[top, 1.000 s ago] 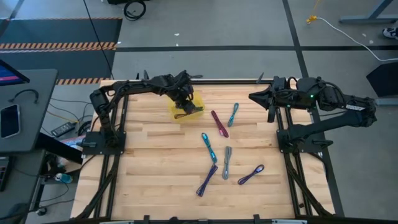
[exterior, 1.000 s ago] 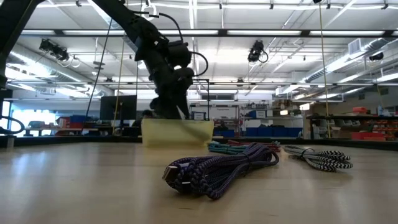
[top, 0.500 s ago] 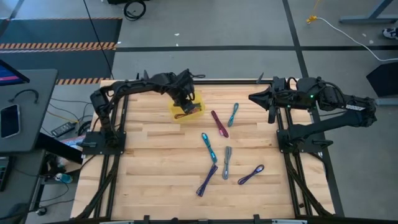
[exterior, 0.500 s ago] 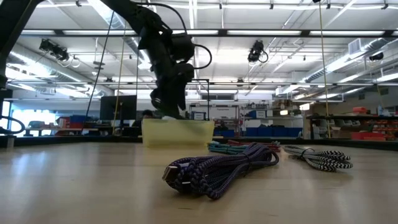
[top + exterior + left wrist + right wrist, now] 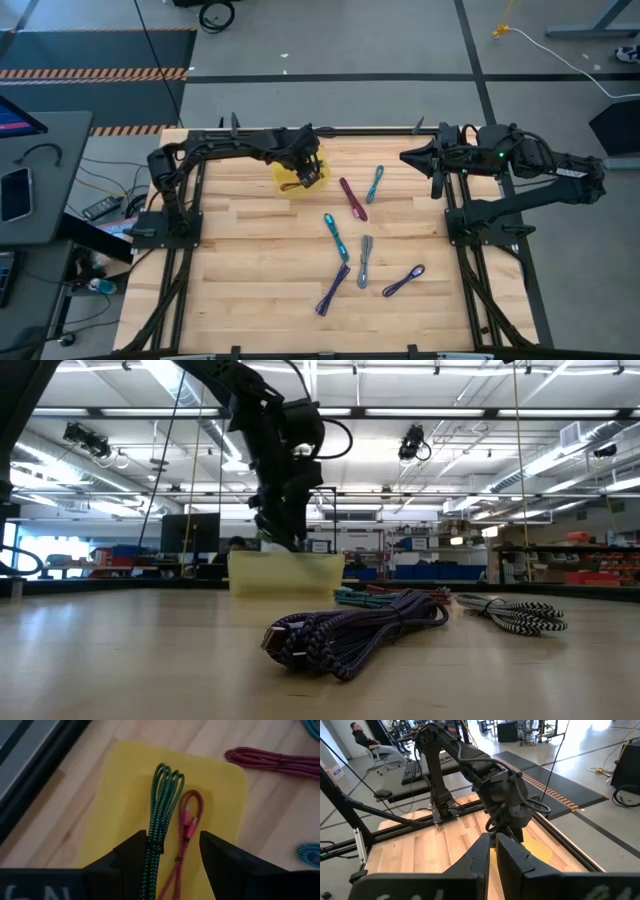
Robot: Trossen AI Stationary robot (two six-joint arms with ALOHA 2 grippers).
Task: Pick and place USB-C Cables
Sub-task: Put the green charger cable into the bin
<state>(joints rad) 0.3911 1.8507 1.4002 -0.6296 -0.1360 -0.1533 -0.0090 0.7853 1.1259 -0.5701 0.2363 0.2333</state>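
The left gripper (image 5: 172,851) is hovering with fingers spread, holding nothing, over the small yellow rectangular tray (image 5: 125,785), where a green braided cable bundle (image 5: 160,815) and a maroon braided cable bundle (image 5: 186,827) are lying side by side. Six more cable bundles (image 5: 363,259) are lying toward five o'clock of the tray. The right gripper (image 5: 492,851) is waiting closed at the table's right edge.

Wooden worktop (image 5: 250,270) carries a yellow tray (image 5: 290,180) under the left gripper (image 5: 308,172); six cable bundles (image 5: 352,240) lie scattered beyond it.
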